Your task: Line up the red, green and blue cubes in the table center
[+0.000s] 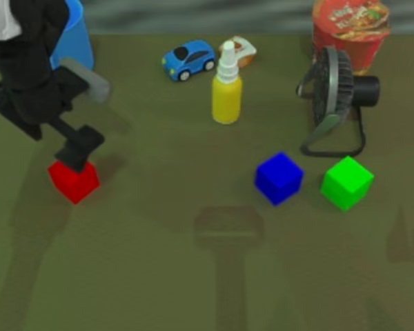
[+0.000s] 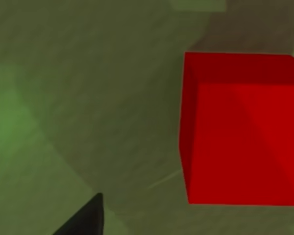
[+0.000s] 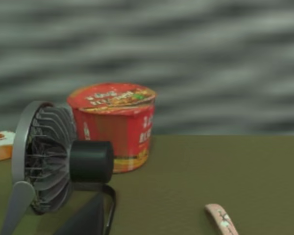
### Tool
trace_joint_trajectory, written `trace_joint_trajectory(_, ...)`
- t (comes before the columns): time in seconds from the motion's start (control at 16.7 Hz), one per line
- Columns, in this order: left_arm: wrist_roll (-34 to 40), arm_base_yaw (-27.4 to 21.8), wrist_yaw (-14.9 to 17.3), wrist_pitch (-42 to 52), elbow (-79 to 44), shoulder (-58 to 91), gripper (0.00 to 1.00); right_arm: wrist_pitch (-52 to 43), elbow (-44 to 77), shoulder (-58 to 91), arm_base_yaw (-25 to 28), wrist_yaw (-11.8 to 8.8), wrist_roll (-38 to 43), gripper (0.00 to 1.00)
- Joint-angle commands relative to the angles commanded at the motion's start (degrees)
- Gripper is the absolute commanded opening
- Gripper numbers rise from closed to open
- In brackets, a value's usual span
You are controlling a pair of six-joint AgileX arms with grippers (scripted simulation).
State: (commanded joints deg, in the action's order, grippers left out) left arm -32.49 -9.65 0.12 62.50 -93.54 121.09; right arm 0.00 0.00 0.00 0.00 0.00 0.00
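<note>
The red cube (image 1: 74, 181) sits at the left of the olive table (image 1: 159, 276). My left gripper (image 1: 76, 156) hangs open just over the cube's far corner. In the left wrist view the red cube (image 2: 242, 129) fills one side, and only one dark fingertip (image 2: 85, 220) shows, apart from it. The blue cube (image 1: 279, 177) and the green cube (image 1: 346, 181) rest side by side at the right, a small gap between them. My right arm is outside the top view. One dark finger (image 3: 88, 218) of its open gripper shows in its wrist view, holding nothing.
Along the back stand a light-blue mug (image 1: 76, 34), a blue toy car (image 1: 188, 60), a yellow bottle (image 1: 227, 86), a black desk fan (image 1: 334, 100) and a red noodle cup (image 1: 350, 31). The fan stands just behind the blue and green cubes. A pinkish flat object (image 3: 220, 220) lies near the right gripper.
</note>
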Motion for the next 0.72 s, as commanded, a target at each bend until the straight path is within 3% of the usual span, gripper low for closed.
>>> trace_joint_trajectory(0.42, -0.11, -0.11, 0.07, -14.75, 8.17, 6.17, 1.0, 0.0, 0.0, 0.0, 0.0, 0.0, 0.0, 1.0)
trace_joint_trajectory(0.72, -0.14, -0.12, 0.07, -16.23, 9.12, 7.06, 1.0, 0.0, 0.0, 0.0, 0.0, 0.0, 0.0, 1.0)
